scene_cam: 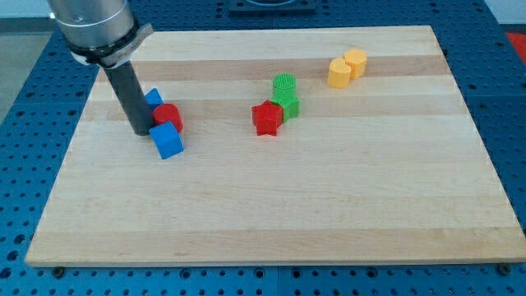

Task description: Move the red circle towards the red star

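The red circle (169, 117) sits on the wooden board at the view's left, wedged between a blue block (154, 98) above it and a blue cube (168, 141) below it. The red star (266, 118) lies near the board's middle, well to the right of the circle. My tip (141, 131) rests on the board just left of the red circle, close to it or touching it, and beside the blue cube's upper left corner.
Two green blocks (284, 85) (288, 104) stand right above and against the red star. Two yellow blocks (339, 73) (356, 61) sit at the upper right. The board's left edge (70, 156) is near my tip.
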Robot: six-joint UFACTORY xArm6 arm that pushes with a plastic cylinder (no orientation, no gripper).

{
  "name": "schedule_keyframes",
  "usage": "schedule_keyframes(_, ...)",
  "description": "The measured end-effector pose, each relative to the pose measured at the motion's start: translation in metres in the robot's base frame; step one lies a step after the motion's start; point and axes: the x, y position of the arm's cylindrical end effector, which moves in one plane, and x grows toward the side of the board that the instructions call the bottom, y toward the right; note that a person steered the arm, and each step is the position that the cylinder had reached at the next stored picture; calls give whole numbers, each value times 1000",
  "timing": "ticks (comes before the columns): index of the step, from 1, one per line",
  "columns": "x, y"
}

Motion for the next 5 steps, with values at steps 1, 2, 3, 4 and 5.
schedule_keyframes(1, -9, 19)
schedule_keyframes(2, -15, 45)
schedule_keyframes(3, -30, 59)
schedule_keyframes(4, -32, 76)
schedule_keyframes(5, -32, 93)
